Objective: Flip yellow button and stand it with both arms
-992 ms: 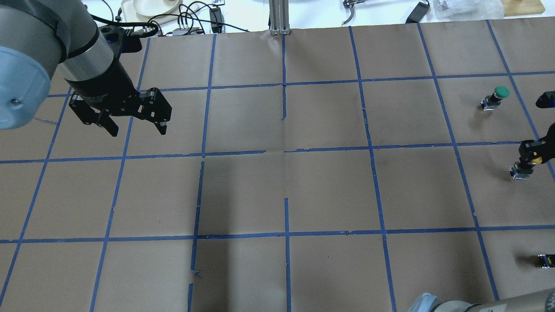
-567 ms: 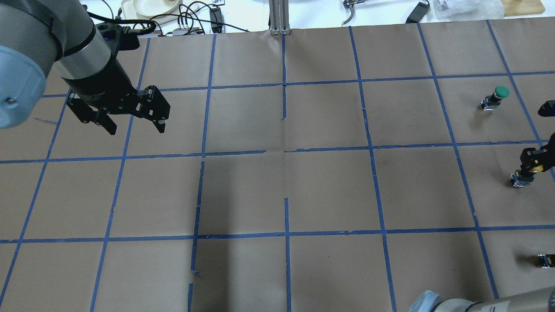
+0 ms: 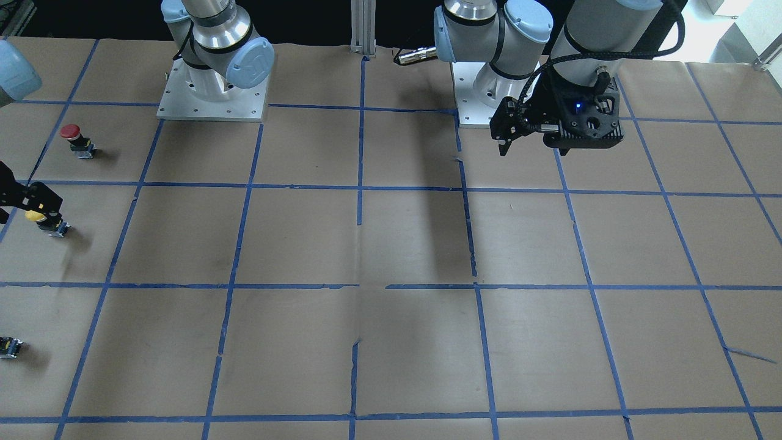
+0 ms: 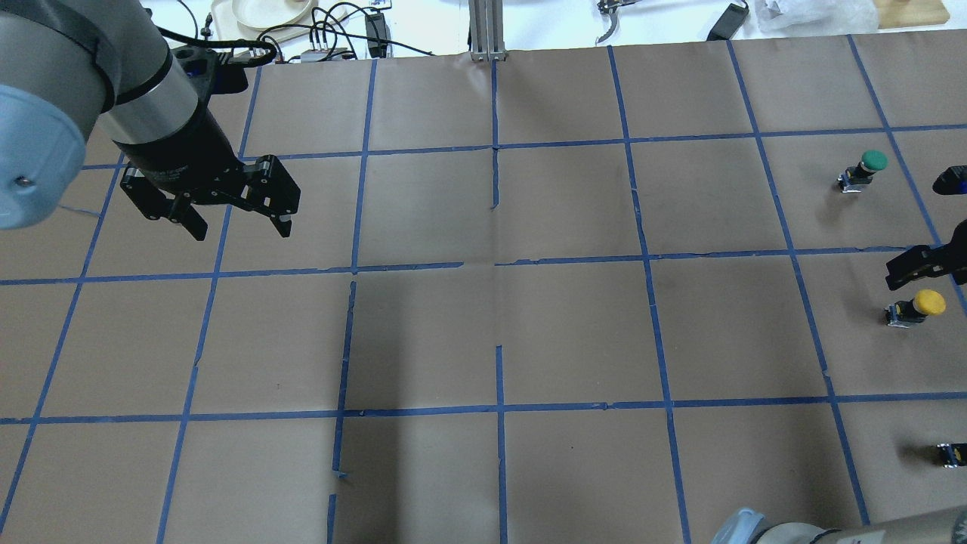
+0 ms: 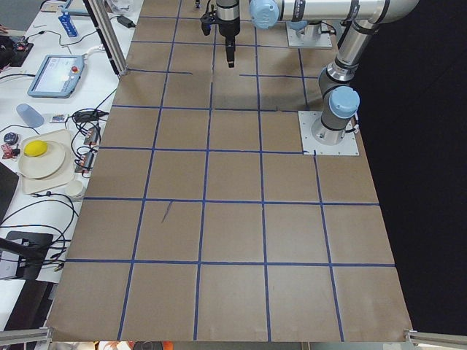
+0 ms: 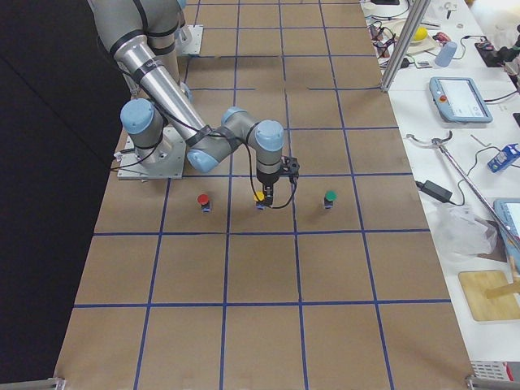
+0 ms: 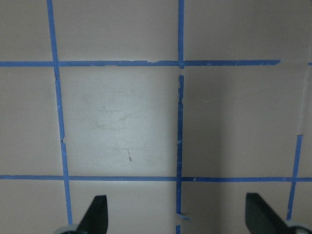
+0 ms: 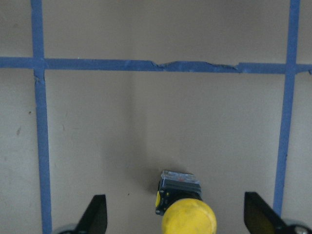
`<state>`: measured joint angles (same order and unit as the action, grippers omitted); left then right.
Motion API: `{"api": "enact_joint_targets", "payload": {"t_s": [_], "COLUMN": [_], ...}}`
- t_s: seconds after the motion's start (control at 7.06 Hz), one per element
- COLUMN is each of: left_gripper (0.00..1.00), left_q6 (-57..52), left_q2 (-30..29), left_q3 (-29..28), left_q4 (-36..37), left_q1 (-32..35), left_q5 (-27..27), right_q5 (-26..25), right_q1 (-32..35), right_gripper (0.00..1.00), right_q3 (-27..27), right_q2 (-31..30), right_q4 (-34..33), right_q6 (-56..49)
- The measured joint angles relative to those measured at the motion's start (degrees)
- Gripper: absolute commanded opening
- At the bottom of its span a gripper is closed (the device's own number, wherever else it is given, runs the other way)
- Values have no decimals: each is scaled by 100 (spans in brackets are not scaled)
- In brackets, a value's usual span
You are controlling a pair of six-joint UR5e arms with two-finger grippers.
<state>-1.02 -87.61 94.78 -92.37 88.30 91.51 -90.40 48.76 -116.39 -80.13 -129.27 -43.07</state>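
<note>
Yellow button (image 4: 916,308) is noted upright, cap up, at the table's (image 4: 574,332) right edge, untouched between the right gripper's (image 8: 176,210) spread fingers. Left gripper (image 4: 242,225) is held spread, well apart. Standing is judged done; a straight lift-off is called for.

The yellow button (image 4: 918,308) is standing well apart from the red button (image 3: 74,139) and green button (image 4: 865,170) flanking it, with the right gripper (image 8: 174,196) hanging spread above it.

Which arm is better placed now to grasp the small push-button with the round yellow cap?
Right. The right arm's open black two-finger gripper hovers close over the yellow-capped push-button, seen between its fingertips in its wrist view. The left gripper, also open, hangs far away, over brown paper.
</note>
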Motion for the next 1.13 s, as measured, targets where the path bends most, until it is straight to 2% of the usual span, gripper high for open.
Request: {"api": "enact_joint_targets", "payload": {"t_s": [0.14, 0.28, 0.71, 0.99, 1.13], "left_gripper": [100, 100, 100, 100, 100], "left_q6": [4, 5, 45, 64, 66], "left_q2": [-28, -46, -73, -73, -71], "left_q3": [3, 7, 33, 35, 38], "left_q4": [-1, 0, 5, 20, 24], "left_q1": [2, 2, 5, 9, 7], "left_q5": [9, 14, -34, -52, -54], "right_q5": [9, 10, 5, -22, -10], "right_q1": [68, 201, 876, 1936, 2540], "right_gripper": [100, 100, 100, 100, 100], "right_q3": [161, 495, 1583, 1982, 2096], "right_q2": [-154, -418, -1429, -1874, -1966], "right_q4": [318, 991, 3476, 4477, 4641], "right_q6": [-16, -18, 228, 1307, 2182]}}
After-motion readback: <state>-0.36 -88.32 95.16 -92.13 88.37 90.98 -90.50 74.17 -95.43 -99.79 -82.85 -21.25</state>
